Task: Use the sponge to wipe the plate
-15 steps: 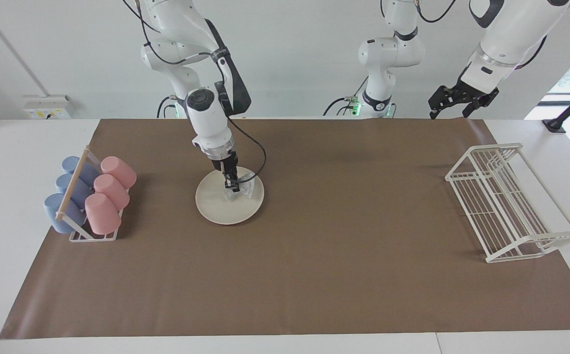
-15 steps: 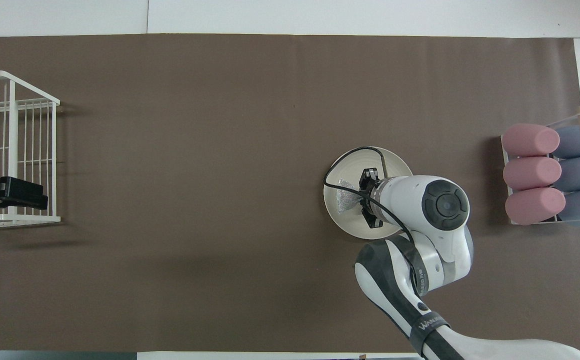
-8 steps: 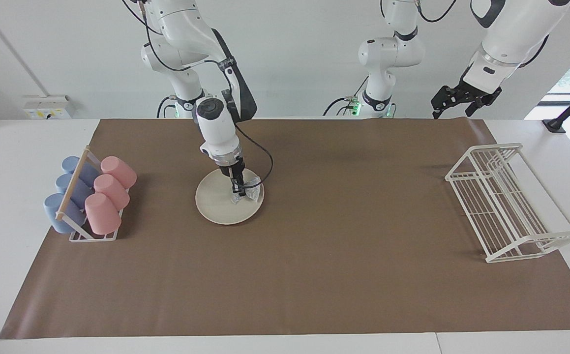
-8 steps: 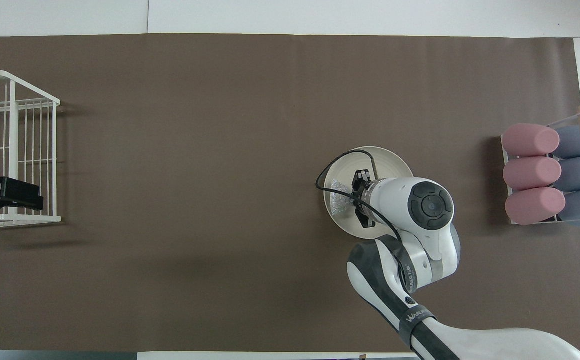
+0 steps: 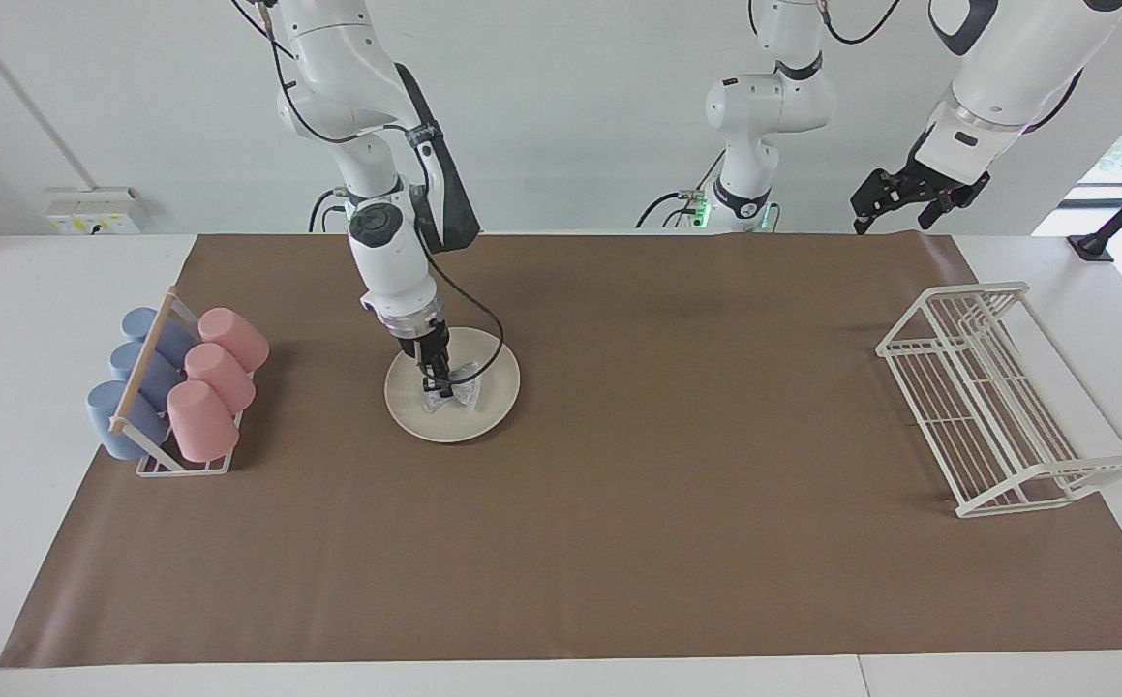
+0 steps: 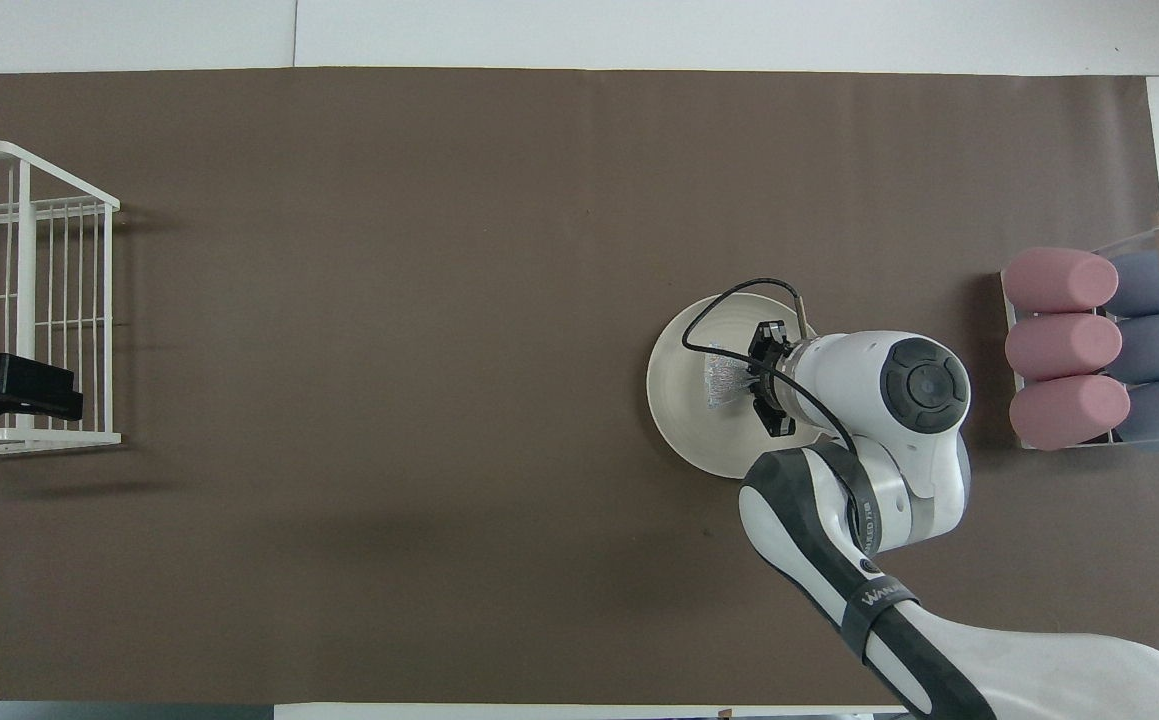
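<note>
We see a broad bare stretch of the brown mat [image 5: 677,503] in the desk's middle. At the right arm's end the cup rack [image 5: 178,387] stands near the plate [image 5: 415,411], narrowing that side. The white wire rack [image 5: 996,397] blocks the left arm's end.

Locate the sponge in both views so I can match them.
Facing view: the sponge lies on the plate, pinched by the right gripper.
Overhead view: the sponge is on the plate, partly under the right gripper.
Shared landmark: the rack of pink cups, beside the plate at the right arm's end.
</note>
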